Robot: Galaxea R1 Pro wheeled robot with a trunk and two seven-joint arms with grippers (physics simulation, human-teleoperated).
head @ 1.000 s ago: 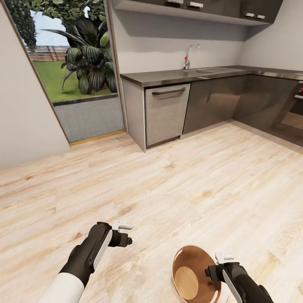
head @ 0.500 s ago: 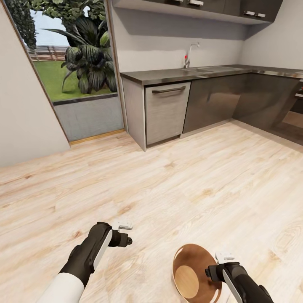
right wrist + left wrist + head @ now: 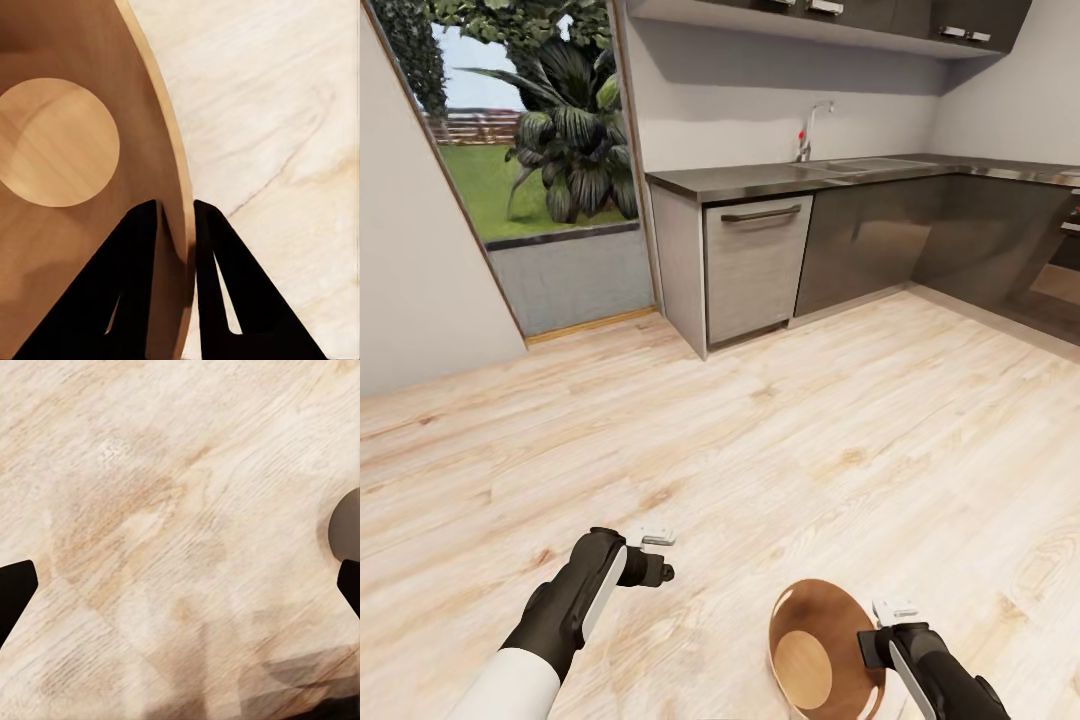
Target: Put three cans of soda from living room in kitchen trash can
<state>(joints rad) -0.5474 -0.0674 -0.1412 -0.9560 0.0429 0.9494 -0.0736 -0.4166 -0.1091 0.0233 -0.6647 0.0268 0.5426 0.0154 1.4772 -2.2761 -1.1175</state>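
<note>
A kitchen w/ pale wood-plank floor point(image 3: 790, 440), dark grey counter point(image 3: 780, 180) and steel sink at far right, glass door to a garden at far left. The robot's right gripper point(image 3: 177, 217) was clenched on the near-right rim of the small round tapered bin, orange-brown inside point(image 3: 815, 650), one black finger point(image 3: 131, 247) inside the wall, the other outside, thin rim pinched between them. The bin sat low at near right, mouth facing up toward the head cam, its pale round bottom visible and holding nothing; whether it rested on the floor or hung lifted couldn't be told. The left gripper point(image 3: 655, 555) hovered over bare floor at near left, well apart from the bin, fingers spread wide & holding nothing. No orange soda cans were in sight. Judgement: the bin's open axis ran roughly vertical, so the wall lay straight btwn the right fingers; the right arm was the one engaged, and any carry or set-down turned on keeping that rim pinch level so the bin didn't swing or tip.
</note>
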